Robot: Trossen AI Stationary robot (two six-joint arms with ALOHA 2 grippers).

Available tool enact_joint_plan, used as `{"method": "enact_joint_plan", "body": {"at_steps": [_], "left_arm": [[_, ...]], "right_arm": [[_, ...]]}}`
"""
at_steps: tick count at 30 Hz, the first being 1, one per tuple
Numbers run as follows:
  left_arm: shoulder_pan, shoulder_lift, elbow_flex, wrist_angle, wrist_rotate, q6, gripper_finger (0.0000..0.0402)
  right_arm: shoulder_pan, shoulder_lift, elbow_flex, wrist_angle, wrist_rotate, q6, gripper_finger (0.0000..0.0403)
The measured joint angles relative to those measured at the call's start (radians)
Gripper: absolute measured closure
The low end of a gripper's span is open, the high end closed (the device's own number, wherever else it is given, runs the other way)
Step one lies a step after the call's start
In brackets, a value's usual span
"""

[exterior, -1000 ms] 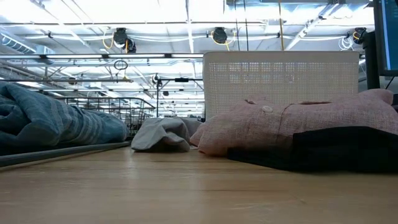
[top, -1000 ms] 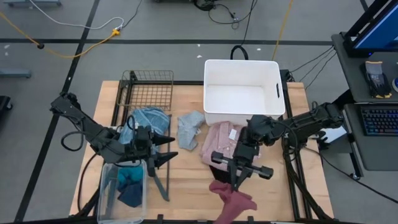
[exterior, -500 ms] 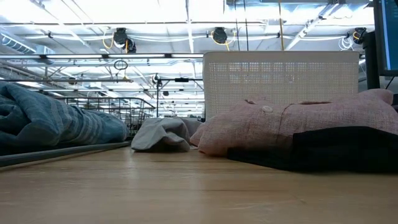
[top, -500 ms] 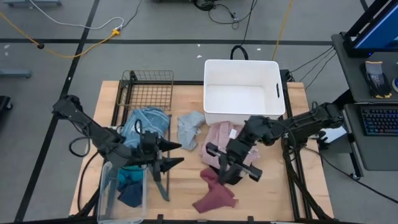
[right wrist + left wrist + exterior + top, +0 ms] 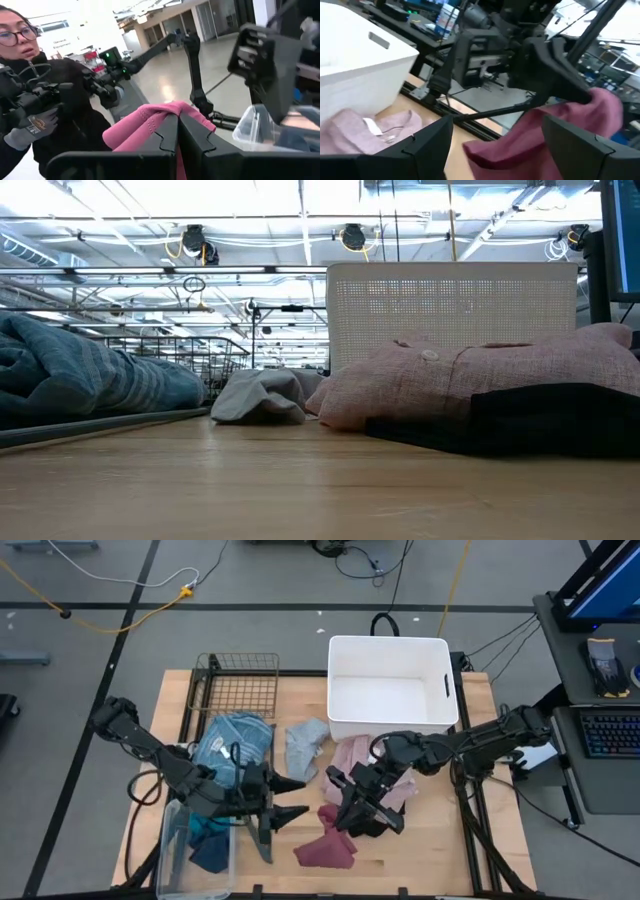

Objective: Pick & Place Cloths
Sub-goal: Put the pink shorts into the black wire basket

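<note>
My right gripper [image 5: 338, 823] is shut on the maroon cloth [image 5: 325, 846] over the table's near middle. My left gripper [image 5: 292, 798] is open just left of it, fingers pointing at the cloth; in the left wrist view the maroon cloth [image 5: 547, 135] hangs ahead of the open fingers. The pink shirt [image 5: 362, 762] lies on a black piece [image 5: 560, 420] in front of the white tub [image 5: 390, 690]. The grey-blue piece [image 5: 305, 746] and the blue striped top [image 5: 236, 738] lie on the table. Teal and navy pieces [image 5: 208, 838] sit in a clear bin. My right gripper pinches a bunched fold at the top of the maroon cloth [image 5: 162, 114] between its two shut fingers [image 5: 192, 142]. The fingers come from the table's right, roughly level. The rest of the cloth [image 5: 520, 150] hangs slack below the fingers; whether its lower end touches the table I cannot tell.
A wire basket [image 5: 238, 683] stands at the far left of the table. The clear bin [image 5: 170, 850] is at the near left edge. A person [image 5: 35, 85] in dark clothes and gloves stands beyond the table's near edge. Bare wood lies near the front edge.
My right gripper has carried the maroon cloth from the table's near edge toward the left and slightly toward the far edge, closer to my left gripper, staying shut on it. My left gripper has moved a little to the right and toward the near edge, staying open.
</note>
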Motion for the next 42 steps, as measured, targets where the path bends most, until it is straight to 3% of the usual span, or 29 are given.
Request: {"method": "enact_joint_plan", "body": {"at_steps": [7, 14, 25, 30, 36, 42], "left_arm": [[-0.022, -0.001, 0.000, 0.155, -0.022, 0.089, 0.0091], [-0.021, -0.002, 0.000, 0.160, -0.123, 0.080, 0.0091], [-0.023, -0.002, 0.000, 0.075, -0.027, -0.002, 0.0091], [-0.022, -0.002, 0.000, 0.081, 0.079, 0.003, 0.0091], [-0.028, 0.018, 0.000, 0.075, -0.036, -0.003, 0.0092], [-0.031, 0.016, 0.000, 0.078, -0.012, -0.070, 0.0092]], "right_arm": [[0.000, 0.000, 0.000, -0.021, -0.001, -0.001, 0.0403], [0.000, 0.000, 0.000, -0.026, -0.005, -0.002, 0.0403], [0.000, 0.000, 0.000, -0.028, -0.007, -0.006, 0.0403], [0.000, 0.000, 0.000, -0.030, -0.001, -0.006, 0.0403], [-0.007, 0.010, 0.000, -0.037, 0.062, 0.001, 0.0403], [-0.035, 0.009, 0.000, -0.025, 0.099, 0.034, 0.0403]]}}
